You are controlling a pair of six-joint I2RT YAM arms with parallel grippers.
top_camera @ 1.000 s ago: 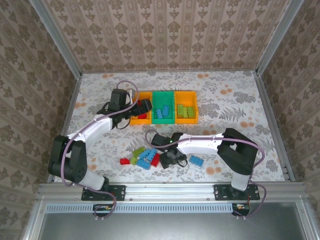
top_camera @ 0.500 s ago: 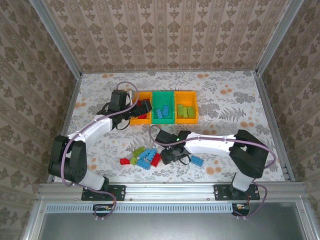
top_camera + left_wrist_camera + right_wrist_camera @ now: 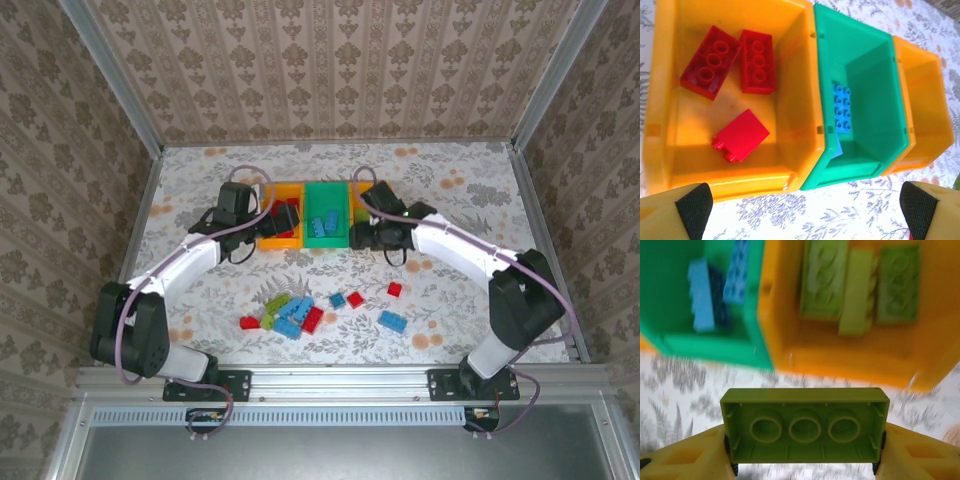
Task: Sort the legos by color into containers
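Spread wide and empty, the left gripper (image 3: 804, 206) hovers over the left orange plastic bin (image 3: 792, 70). The right gripper (image 3: 805, 452) has swung from the lower-centre pile (image 3: 290, 315) to the right orange bin (image 3: 830, 352); its wrist view shows a lime-green brick (image 3: 805, 427) clamped.

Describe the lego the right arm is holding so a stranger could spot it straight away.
Look at the three bins side by side at the table's far middle. By the right orange bin, the right gripper clamps a lime green brick: the only one held aloft, hollow underside showing.
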